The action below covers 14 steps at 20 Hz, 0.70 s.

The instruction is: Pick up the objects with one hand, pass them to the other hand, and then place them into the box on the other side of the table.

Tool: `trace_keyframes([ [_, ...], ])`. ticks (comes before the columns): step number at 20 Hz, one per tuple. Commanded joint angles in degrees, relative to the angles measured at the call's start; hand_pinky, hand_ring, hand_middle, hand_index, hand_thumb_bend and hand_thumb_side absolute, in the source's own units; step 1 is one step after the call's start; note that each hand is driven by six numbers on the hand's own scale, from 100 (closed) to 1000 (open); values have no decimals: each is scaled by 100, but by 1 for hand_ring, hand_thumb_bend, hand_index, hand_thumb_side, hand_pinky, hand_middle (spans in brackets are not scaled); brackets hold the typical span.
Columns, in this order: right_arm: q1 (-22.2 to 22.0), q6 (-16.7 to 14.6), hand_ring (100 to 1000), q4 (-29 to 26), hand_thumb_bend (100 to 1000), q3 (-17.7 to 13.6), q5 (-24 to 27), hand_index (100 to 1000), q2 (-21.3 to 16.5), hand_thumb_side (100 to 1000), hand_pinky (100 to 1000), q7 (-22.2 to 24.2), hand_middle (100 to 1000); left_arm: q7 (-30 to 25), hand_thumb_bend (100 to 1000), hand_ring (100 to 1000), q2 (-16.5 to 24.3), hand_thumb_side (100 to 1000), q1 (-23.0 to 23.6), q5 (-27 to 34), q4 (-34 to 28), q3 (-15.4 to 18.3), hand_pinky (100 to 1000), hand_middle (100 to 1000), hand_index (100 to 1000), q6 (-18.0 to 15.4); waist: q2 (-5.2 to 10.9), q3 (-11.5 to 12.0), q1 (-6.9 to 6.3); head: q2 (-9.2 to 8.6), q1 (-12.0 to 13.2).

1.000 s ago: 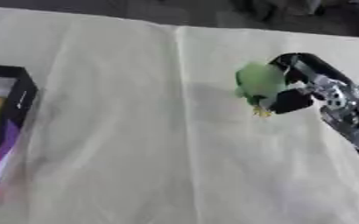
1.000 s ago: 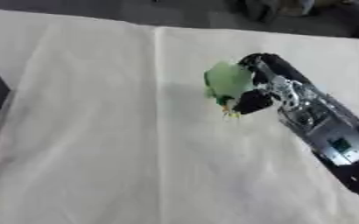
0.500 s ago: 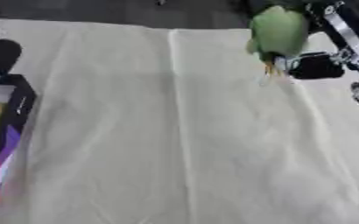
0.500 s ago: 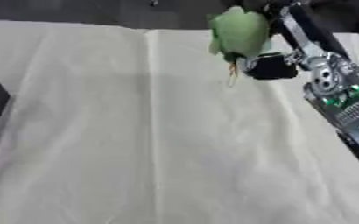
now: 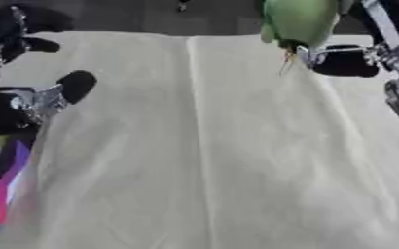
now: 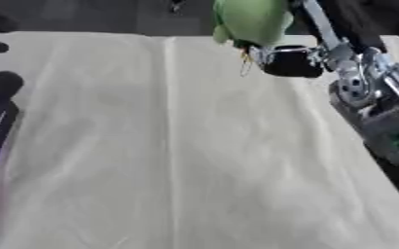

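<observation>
Cloth, pale cream with a crease running down its middle, covers the table. Since half a second ago the green toy has risen further and now hangs at the top edge of the picture, well above the cloth, with thin strands dangling under it. The right hand has its fingers curled around the toy's lower part, its arm reaching in from the upper right. The left hand has come in at the left edge, where little of it showed before; its fingers are spread wide. Both eye views show the box, in the left one a pink and purple strip at the lower left, just below that hand.
</observation>
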State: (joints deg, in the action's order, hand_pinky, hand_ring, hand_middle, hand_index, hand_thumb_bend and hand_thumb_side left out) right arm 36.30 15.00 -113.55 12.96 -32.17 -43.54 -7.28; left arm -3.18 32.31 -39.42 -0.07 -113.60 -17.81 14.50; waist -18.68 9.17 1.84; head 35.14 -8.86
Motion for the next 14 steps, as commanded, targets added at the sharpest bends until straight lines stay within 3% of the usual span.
trace_keyframes([
  [1, 178, -162, 593, -104, 261, 136, -504, 526, 86, 100, 810, -18, 427, 22, 554, 862, -71, 516, -130, -104, -96, -64, 821, 735, 784, -92, 187, -18, -9, 5, 84],
  [9, 366, -473, 615, -104, 267, 567, -1605, 528, 504, 100, 831, -18, 431, -176, 591, 860, -468, 504, -340, -218, -77, -353, 814, 737, 780, -361, 197, -38, 7, 2, 307],
  [14, 447, -706, 625, -104, 268, 821, -2026, 530, 731, 100, 843, -38, 434, -372, 617, 875, -738, 488, -450, -516, 58, -572, 823, 749, 790, -221, 194, -50, 9, 7, 471],
])
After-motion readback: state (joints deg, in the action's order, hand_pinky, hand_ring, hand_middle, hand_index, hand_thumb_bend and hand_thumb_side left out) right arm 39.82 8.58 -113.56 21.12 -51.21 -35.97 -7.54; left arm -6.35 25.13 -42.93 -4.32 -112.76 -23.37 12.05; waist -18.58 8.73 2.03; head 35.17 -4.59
